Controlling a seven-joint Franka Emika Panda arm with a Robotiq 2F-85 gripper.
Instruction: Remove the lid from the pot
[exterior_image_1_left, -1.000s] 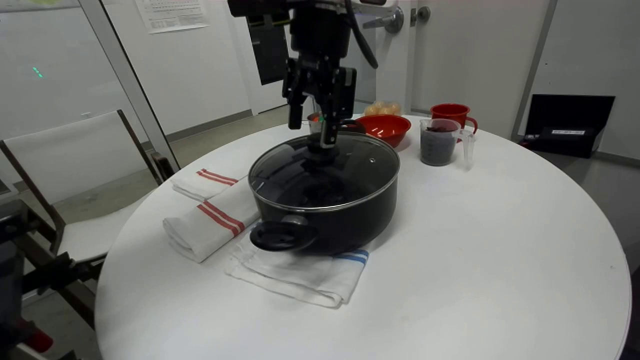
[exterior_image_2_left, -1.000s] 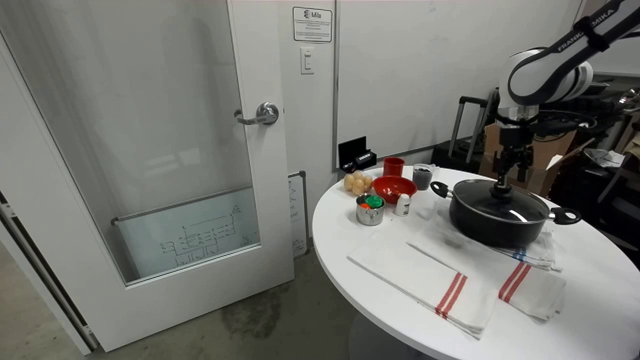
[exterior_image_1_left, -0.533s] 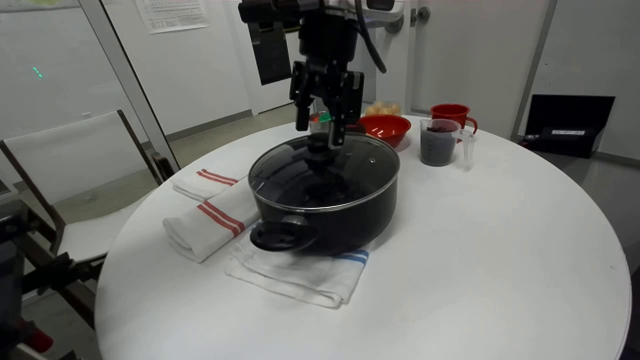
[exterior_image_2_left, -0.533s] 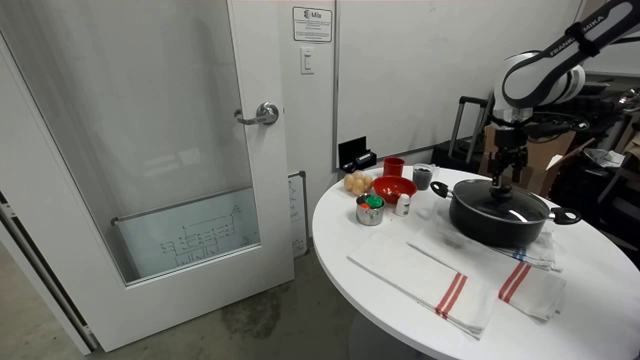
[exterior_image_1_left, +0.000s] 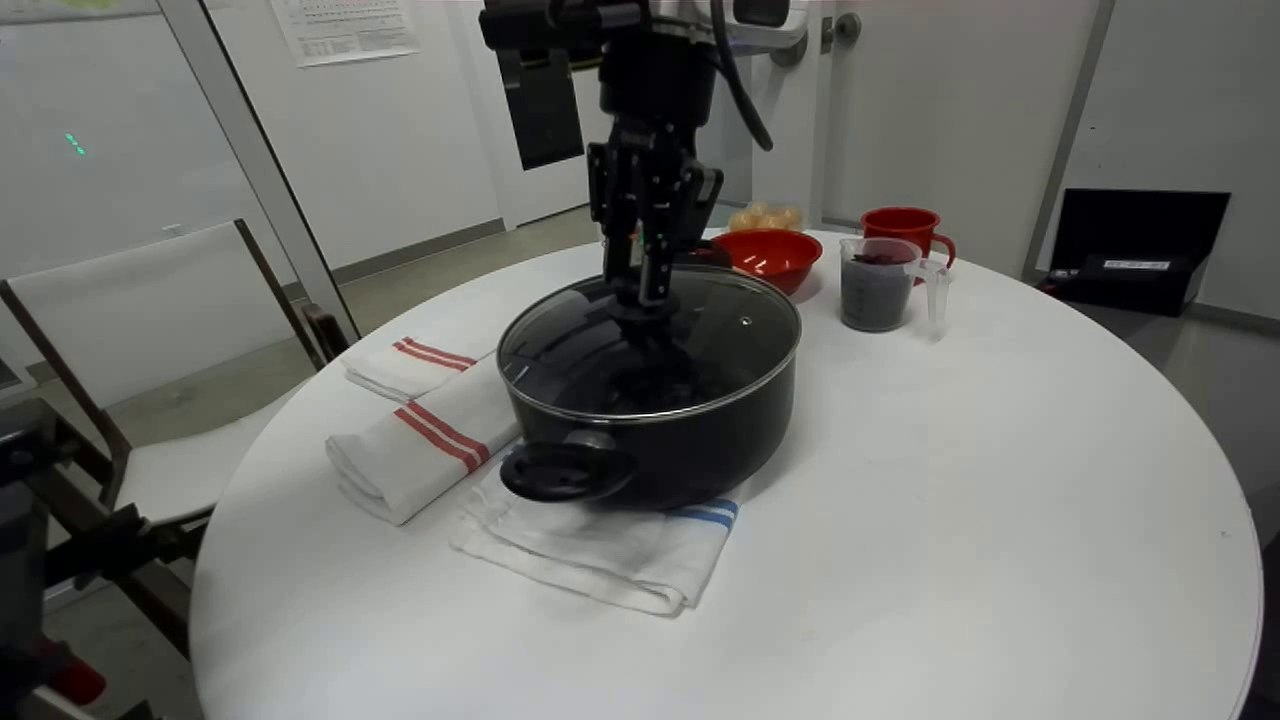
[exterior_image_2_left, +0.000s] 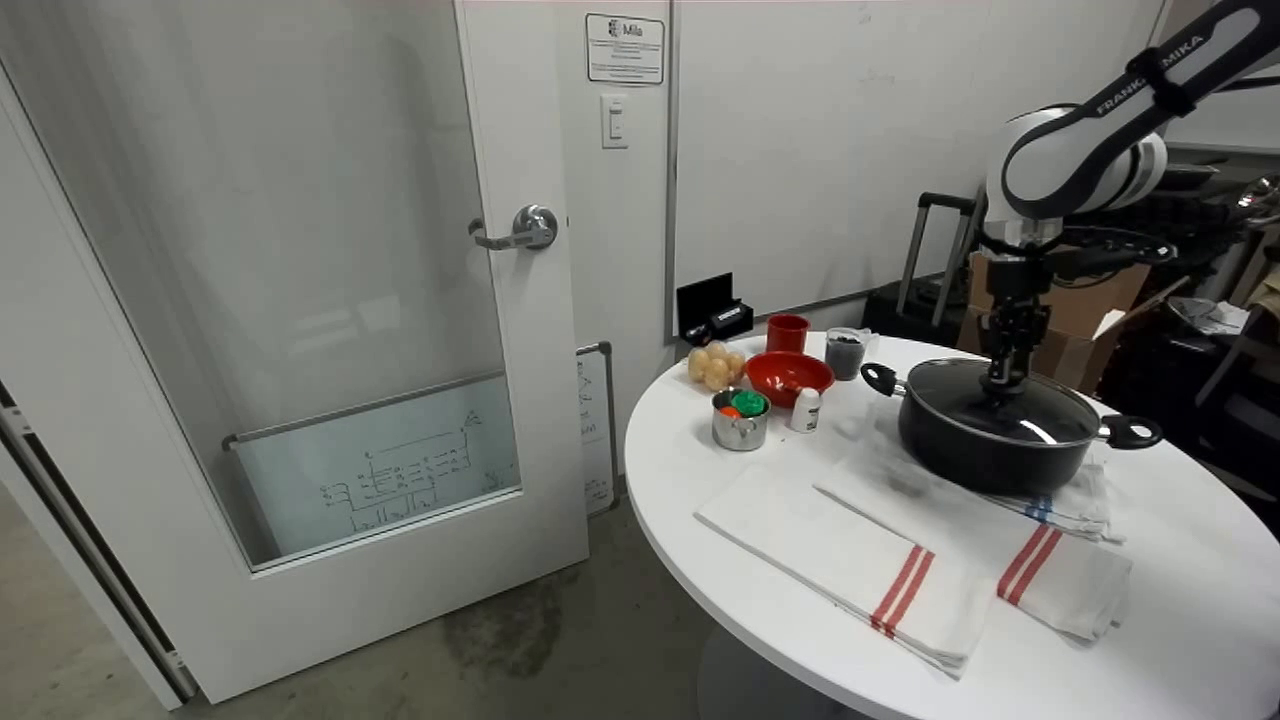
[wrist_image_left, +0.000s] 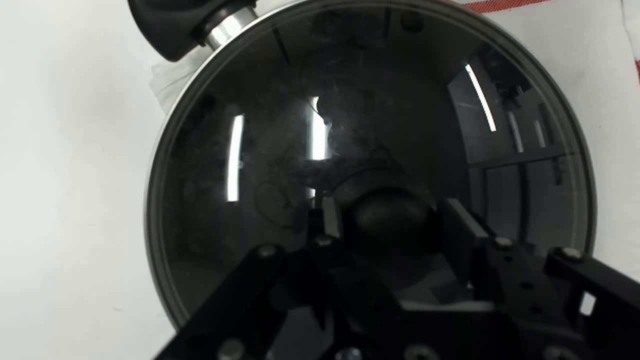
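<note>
The black pot stands upright on a folded cloth on the round white table, side handles jutting out. Its glass lid, with a shiny metal rim, lies flat on top. My gripper points straight down over the middle of the lid, closing on its black knob. In the wrist view the rounded knob fills the space between the finger pads, and the lid's dark glass reflects ceiling lights. The same pose shows in an exterior view, with the gripper low over the lid.
Red-striped towels lie beside the pot. Past it are a red bowl, a red mug, a measuring cup with dark contents, a steel cup, a white bottle and several pale balls.
The gripper shifted slightly sideways over the lid, then its fingers began closing around the knob. Pot and lid look practically unmoved.
</note>
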